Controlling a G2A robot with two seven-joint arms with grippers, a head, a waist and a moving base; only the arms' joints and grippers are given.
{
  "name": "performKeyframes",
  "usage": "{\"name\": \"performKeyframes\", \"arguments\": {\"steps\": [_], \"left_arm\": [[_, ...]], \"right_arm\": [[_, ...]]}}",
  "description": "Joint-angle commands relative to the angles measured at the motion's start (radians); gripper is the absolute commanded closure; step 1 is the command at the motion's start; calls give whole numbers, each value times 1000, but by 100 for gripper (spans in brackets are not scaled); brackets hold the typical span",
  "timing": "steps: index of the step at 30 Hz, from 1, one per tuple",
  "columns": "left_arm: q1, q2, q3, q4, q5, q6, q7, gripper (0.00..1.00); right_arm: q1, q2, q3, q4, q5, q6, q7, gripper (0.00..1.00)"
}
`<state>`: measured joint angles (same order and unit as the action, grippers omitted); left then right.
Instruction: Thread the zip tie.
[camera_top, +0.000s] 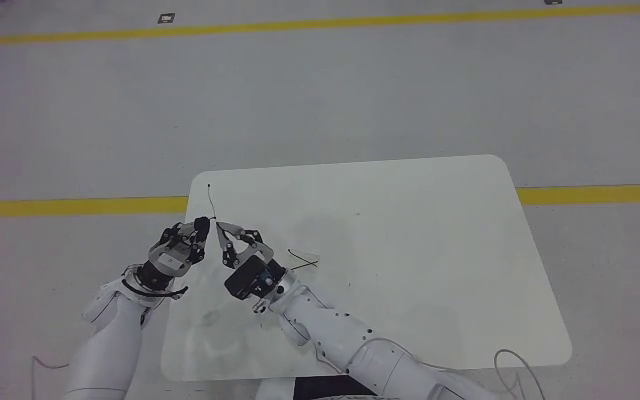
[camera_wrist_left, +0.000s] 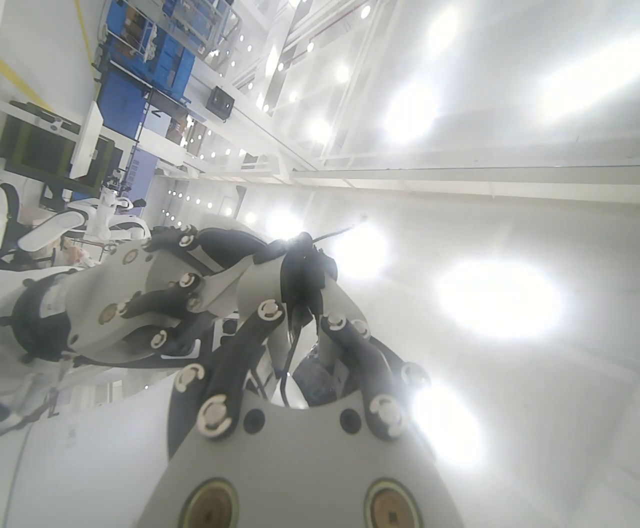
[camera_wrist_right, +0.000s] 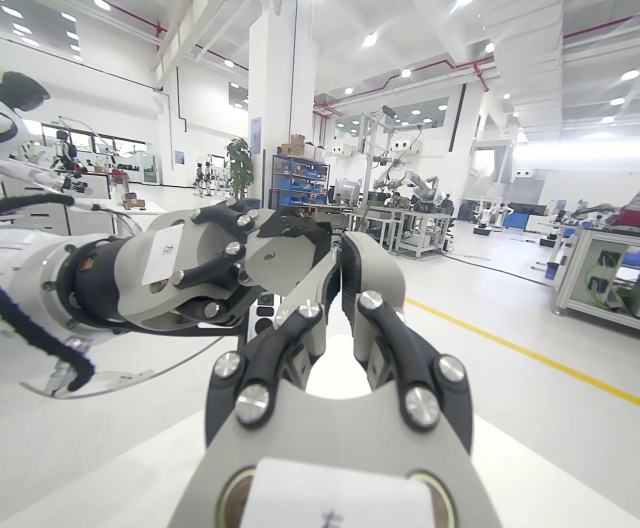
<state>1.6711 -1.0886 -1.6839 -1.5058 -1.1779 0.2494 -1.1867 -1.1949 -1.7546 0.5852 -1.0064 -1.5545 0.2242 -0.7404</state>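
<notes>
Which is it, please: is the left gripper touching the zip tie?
Touching: the left wrist view shows the left gripper clamped shut on the zip tie.

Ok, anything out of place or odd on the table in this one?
Only a small thing: a spare zip tie lies loose on the table beside the right arm, apart from the zip tie pinched in the left tool. Nothing looks spilled or damaged.
</notes>
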Motion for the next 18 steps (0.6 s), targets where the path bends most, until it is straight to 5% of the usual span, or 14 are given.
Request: {"name": "performKeyframes", "arguments": {"steps": [1,18], "left_arm": [[0,0,0,0,0,0,0,100],[0,0,0,0,0,0,0,100]], "right_arm": [[-1,1,-2,2,2,3,-3,100],[-9,9,-4,28,-15,22,0,100]]}}
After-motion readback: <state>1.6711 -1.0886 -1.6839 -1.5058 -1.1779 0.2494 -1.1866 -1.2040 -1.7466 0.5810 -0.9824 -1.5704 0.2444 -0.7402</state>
